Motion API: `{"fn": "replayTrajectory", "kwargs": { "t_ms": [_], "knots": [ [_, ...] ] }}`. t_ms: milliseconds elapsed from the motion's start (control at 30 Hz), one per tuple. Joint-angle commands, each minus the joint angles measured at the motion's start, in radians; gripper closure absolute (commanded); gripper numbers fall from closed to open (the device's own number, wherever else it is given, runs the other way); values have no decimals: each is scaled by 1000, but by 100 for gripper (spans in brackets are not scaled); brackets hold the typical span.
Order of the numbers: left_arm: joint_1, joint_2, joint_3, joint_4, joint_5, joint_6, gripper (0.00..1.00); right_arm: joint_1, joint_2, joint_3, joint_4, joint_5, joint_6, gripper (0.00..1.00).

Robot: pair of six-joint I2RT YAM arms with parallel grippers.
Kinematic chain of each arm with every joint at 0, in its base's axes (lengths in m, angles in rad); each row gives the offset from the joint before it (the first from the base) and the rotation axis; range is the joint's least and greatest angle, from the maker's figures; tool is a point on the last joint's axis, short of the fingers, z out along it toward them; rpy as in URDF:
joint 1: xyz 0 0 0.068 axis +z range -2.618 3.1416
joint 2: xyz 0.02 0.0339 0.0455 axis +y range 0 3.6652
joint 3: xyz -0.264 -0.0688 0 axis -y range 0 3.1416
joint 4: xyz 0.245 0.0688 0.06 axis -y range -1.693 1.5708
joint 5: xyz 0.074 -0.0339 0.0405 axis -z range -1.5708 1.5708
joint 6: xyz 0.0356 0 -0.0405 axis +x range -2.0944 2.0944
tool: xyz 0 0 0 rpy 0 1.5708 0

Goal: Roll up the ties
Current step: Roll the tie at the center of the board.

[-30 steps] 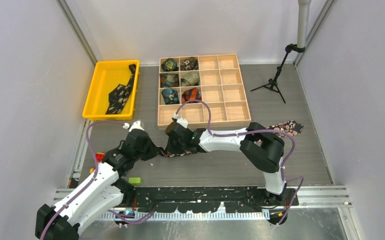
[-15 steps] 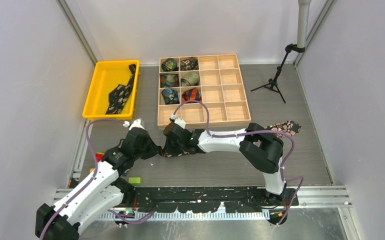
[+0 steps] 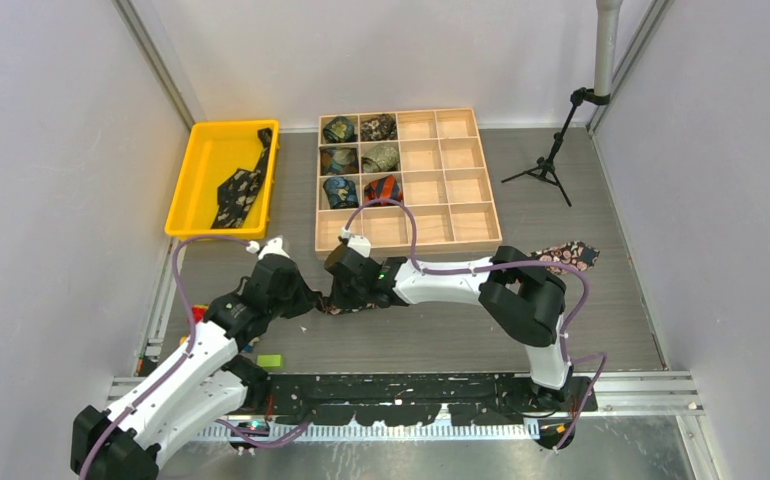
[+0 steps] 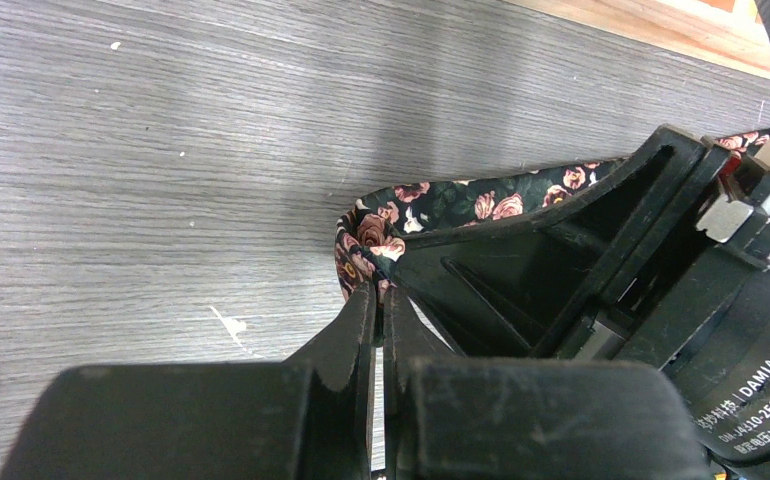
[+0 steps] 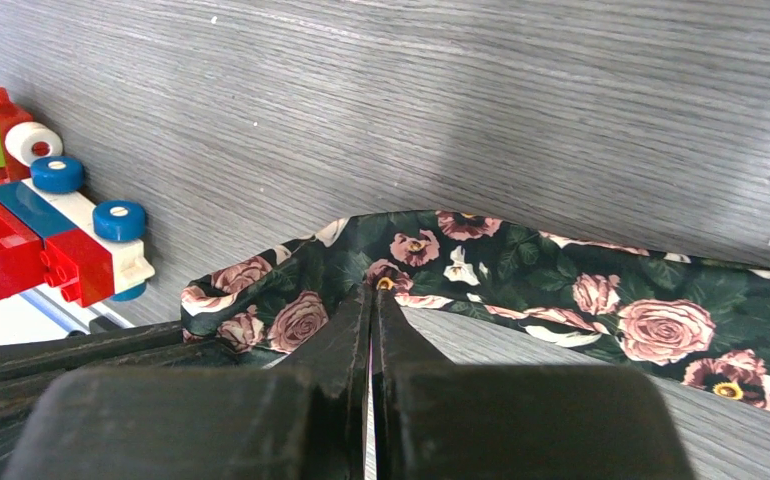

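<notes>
A dark tie with pink-cream roses (image 5: 521,270) lies stretched across the grey table; its wide end (image 3: 571,254) shows past the right arm's elbow. Its narrow end (image 4: 376,225) is pinched by both grippers near the table's middle left. My left gripper (image 4: 379,292) is shut on the tie's end fold. My right gripper (image 5: 372,290) is shut on the tie's edge just beside it. The two grippers (image 3: 323,293) nearly touch in the top view. A black tie with pale dots (image 3: 241,185) lies in the yellow bin (image 3: 193,190). Several rolled ties (image 3: 361,160) fill the wooden grid tray's left cells.
The wooden grid tray (image 3: 456,190) stands just behind the grippers. A stack of toy bricks (image 5: 31,215) sits at the table's left edge, close to the tie's end. A green block (image 3: 269,361) lies near the front rail. A small black tripod (image 3: 546,160) stands at back right.
My right gripper has shifted slightly left, and the tie's wide end has slid a little left with it.
</notes>
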Motion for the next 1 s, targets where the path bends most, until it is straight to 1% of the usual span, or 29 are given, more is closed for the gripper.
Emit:
{"fn": "replayTrajectory", "kwargs": {
  "t_ms": [0,167,467,600,700,733,800,900,967],
  "knots": [
    [5,10,35,6,-16,20,100,6,-72,3,-5,39,-9,96],
    [5,9,34,9,-15,15,100,7,-63,-15,11,40,-3,96],
    [5,37,64,8,-3,28,100,10,30,66,52,-41,4,97],
    [5,43,64,13,-3,28,100,11,53,61,126,-84,12,97],
    [5,51,62,15,1,29,100,12,52,40,168,-86,12,96],
    [5,55,62,17,2,30,100,11,48,34,174,-116,8,96],
    [5,59,63,19,3,31,100,10,35,24,175,-117,-3,96],
    [5,66,60,32,9,31,100,3,-4,3,149,-103,-21,96],
    [5,76,56,44,19,31,100,-3,-39,-21,135,-59,-31,96]
  ]
}}
